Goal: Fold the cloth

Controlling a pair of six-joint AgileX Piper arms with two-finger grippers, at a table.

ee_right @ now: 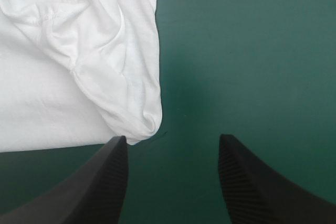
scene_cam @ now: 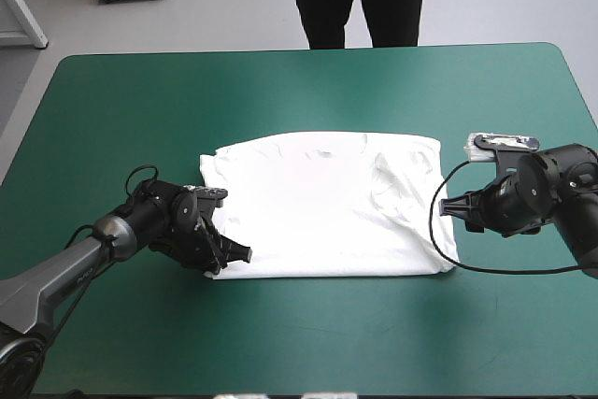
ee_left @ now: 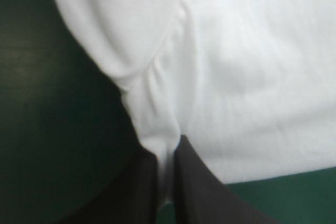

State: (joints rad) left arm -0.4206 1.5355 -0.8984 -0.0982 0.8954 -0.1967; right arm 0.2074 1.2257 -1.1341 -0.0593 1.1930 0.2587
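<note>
The white T-shirt (scene_cam: pixel 327 207) lies flat on the table's middle as a wide rectangle, sleeves folded in. My left gripper (scene_cam: pixel 224 254) sits at its near left corner. In the left wrist view the black fingers are all but shut (ee_left: pixel 168 153), with a pinched ridge of the T-shirt (ee_left: pixel 236 77) between them. My right gripper (scene_cam: pixel 453 212) is raised beside the shirt's right edge, close to the near right corner. In the right wrist view it stands open (ee_right: pixel 173 140) over bare cover, and the T-shirt (ee_right: pixel 63 77) has its rounded corner just ahead of one fingertip.
The teal-green cover (scene_cam: pixel 308 91) shows in a broad band around the shirt on all sides. The table's far edge runs behind the shirt, and the right edge lies a little beyond my right arm.
</note>
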